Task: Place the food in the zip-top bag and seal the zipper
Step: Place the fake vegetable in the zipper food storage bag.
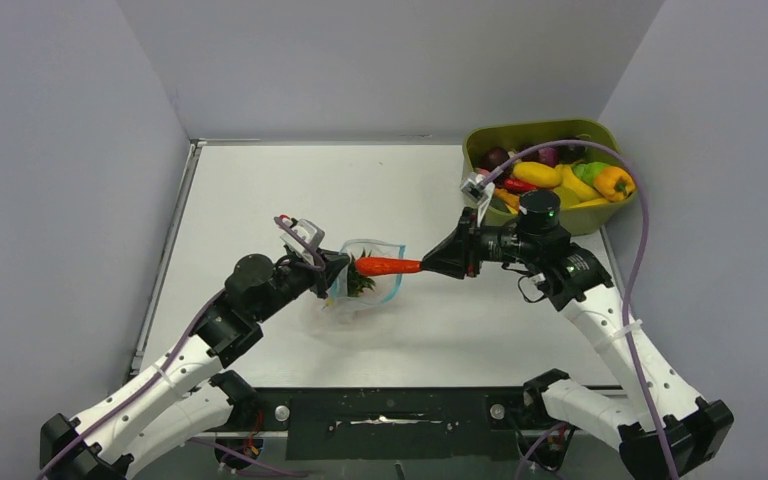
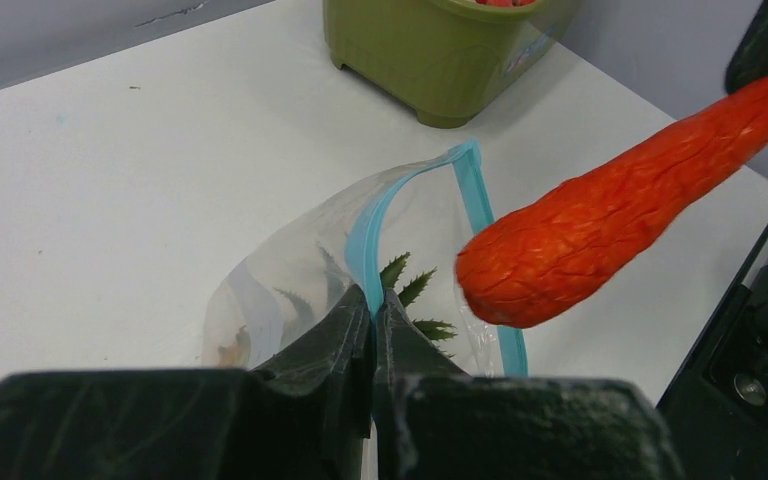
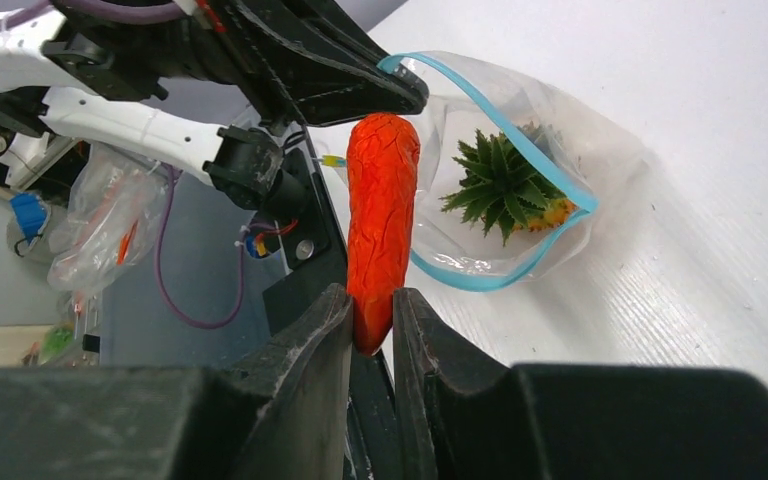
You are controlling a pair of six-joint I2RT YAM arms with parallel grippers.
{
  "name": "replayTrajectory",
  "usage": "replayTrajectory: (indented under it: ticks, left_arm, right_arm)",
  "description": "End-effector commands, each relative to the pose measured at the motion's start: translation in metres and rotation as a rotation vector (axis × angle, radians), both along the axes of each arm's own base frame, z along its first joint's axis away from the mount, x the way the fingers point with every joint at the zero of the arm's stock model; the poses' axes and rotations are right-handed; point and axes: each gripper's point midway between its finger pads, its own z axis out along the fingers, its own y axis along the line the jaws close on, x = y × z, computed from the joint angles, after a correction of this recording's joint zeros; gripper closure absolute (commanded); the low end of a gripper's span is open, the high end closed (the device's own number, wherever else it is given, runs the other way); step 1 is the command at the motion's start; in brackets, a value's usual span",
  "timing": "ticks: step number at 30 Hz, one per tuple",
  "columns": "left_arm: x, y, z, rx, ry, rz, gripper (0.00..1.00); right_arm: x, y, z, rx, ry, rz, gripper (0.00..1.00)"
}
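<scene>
The clear zip-top bag (image 1: 365, 280) lies mid-table with its mouth open. My left gripper (image 1: 340, 268) is shut on the teal-blue zipper (image 2: 362, 245) and holds one lip up. An orange pineapple with a green crown (image 3: 505, 185) lies inside the bag. My right gripper (image 1: 428, 264) is shut on the narrow end of a long orange-red carrot-like toy (image 1: 388, 266), held level. Its blunt tip (image 2: 520, 275) hangs at the bag's mouth, next to the left fingers (image 3: 360, 85). The zipper also shows in the right wrist view (image 3: 520, 140).
An olive-green tub (image 1: 588, 215) at the back right holds several more toy foods: yellow, red, maroon, green, orange. It stands just behind my right arm. The tub's base also shows in the left wrist view (image 2: 430, 60). Grey walls close in the white table (image 1: 260, 190).
</scene>
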Motion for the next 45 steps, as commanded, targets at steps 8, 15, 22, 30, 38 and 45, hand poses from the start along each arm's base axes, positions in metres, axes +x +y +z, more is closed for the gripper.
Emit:
replayTrajectory:
  ticks: [8, 15, 22, 30, 38, 45]
  left_arm:
    - [-0.010, -0.007, 0.037, -0.122, -0.075, -0.061, 1.00]
    - [-0.015, -0.013, 0.036, -0.123, -0.084, -0.110, 1.00]
    - [-0.014, -0.016, 0.032, -0.101, -0.094, -0.126, 1.00]
    - [-0.007, -0.012, 0.025, -0.029, -0.110, -0.098, 1.00]
    - [-0.007, -0.012, 0.032, -0.037, -0.129, -0.100, 1.00]
    - [-0.007, -0.015, 0.034, -0.052, -0.128, -0.111, 1.00]
  right_arm:
    - [0.048, 0.031, -0.012, -0.074, -0.045, -0.142, 1.00]
    - [0.062, 0.049, -0.021, -0.119, -0.044, -0.169, 1.00]
    - [0.062, 0.061, -0.011, -0.132, -0.069, -0.165, 1.00]
    - [0.058, 0.021, -0.006, -0.334, -0.146, -0.235, 1.00]
    - [0.022, 0.001, -0.007, -0.411, -0.112, -0.148, 1.00]
    - [0.015, 0.009, -0.028, -0.453, -0.057, -0.090, 1.00]
